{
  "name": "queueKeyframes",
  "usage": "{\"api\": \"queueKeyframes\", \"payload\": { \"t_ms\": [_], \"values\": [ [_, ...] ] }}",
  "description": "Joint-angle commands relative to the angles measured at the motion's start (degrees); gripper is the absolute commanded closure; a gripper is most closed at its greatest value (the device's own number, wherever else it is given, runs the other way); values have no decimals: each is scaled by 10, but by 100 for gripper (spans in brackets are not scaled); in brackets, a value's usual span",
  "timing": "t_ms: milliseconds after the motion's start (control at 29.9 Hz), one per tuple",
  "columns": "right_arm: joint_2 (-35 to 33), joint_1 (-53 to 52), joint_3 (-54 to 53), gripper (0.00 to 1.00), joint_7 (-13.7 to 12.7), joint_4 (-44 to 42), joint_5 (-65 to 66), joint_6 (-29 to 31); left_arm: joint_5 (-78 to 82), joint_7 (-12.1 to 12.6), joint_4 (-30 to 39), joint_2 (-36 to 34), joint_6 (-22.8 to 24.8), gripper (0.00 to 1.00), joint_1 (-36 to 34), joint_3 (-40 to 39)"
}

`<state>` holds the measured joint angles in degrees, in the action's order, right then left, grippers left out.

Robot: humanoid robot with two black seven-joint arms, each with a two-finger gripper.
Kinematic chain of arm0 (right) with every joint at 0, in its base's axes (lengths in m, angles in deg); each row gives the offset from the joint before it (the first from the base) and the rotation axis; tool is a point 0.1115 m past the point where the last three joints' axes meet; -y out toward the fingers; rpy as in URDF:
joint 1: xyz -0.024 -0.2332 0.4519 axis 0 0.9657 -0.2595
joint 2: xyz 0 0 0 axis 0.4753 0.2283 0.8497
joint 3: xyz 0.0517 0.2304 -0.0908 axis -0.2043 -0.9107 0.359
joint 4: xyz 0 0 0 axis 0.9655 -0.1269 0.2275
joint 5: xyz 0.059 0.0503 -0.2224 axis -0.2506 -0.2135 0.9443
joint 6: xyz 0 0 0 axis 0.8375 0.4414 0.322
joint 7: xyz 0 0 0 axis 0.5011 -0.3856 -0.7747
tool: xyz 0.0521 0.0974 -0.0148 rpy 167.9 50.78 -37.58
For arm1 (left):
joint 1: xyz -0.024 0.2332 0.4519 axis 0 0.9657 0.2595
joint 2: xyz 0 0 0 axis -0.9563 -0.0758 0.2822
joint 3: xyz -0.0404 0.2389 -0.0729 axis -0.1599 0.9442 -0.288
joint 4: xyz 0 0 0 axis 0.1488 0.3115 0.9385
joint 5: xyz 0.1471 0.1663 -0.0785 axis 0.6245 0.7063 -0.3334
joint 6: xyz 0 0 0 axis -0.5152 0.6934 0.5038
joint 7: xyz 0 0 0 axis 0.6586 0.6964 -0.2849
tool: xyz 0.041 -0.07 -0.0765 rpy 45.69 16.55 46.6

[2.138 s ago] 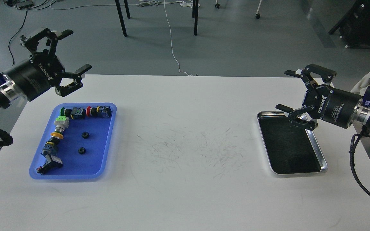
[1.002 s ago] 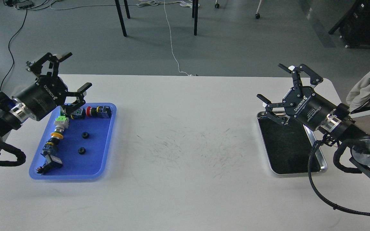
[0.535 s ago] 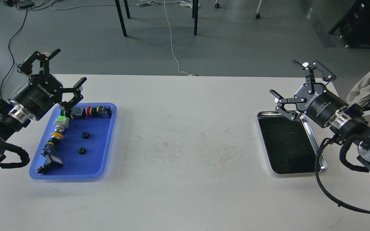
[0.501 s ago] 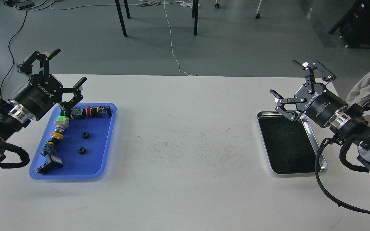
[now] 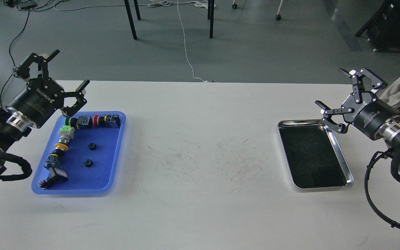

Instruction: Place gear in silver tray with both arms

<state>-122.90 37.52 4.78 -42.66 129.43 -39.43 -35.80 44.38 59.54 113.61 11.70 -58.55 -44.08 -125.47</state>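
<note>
Two small black gears [image 5: 92, 146] [image 5: 88, 162] lie apart on the bare floor of the blue tray [image 5: 107, 152] at the left. The silver tray [image 5: 300, 122] sits at the right of the white table, its dark bottom holding nothing. My left gripper [image 5: 68, 68] hovers open above the blue tray's far left corner, with nothing between its fingers. My right gripper [image 5: 330, 87] hangs open just beyond the silver tray's far right corner, also holding nothing.
Several push-button switches and connectors [image 5: 97, 121] line the blue tray's far and left sides. The white table [image 5: 200, 152] has scuff marks in its middle. Chair legs [image 5: 130, 17] and cables [image 5: 186, 48] stand on the floor beyond the table.
Both arms have drawn outward. The left gripper moved left and down from the blue tray's far edge; the right gripper swung right, off the silver tray's far end. Both stayed open.
</note>
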Motion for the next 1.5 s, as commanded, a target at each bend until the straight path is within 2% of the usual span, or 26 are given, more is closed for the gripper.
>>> {"api": "queueKeyframes", "payload": {
  "t_ms": [0, 100, 401, 635, 869, 1470],
  "values": [
    [-1, 1, -3, 1, 2, 2, 0, -1, -8, -27, -12, 0, 0, 2, 1, -22],
    [-2, 1, -5, 1, 3, 3, 0, 0, -11, -39, -24, 0, 0, 2, 3, -27],
    [-3, 4, -14, 1, 3, -2, 3, -15, 12, -34, -22, -24, 0, 2, 29, -15],
    [-3, 4, -11, 1, 3, 1, 10, -13, 89, -36, -20, -37, 0, 2, 29, -13],
    [-5, 5, -12, 1, 3, 2, 10, -8, 93, -36, 4, -57, 0, 2, 29, -18],
    [-5, 5, -16, 1, 3, 10, 10, -8, 89, -36, 4, -58, 0, 2, 30, -18]
  ]
}}
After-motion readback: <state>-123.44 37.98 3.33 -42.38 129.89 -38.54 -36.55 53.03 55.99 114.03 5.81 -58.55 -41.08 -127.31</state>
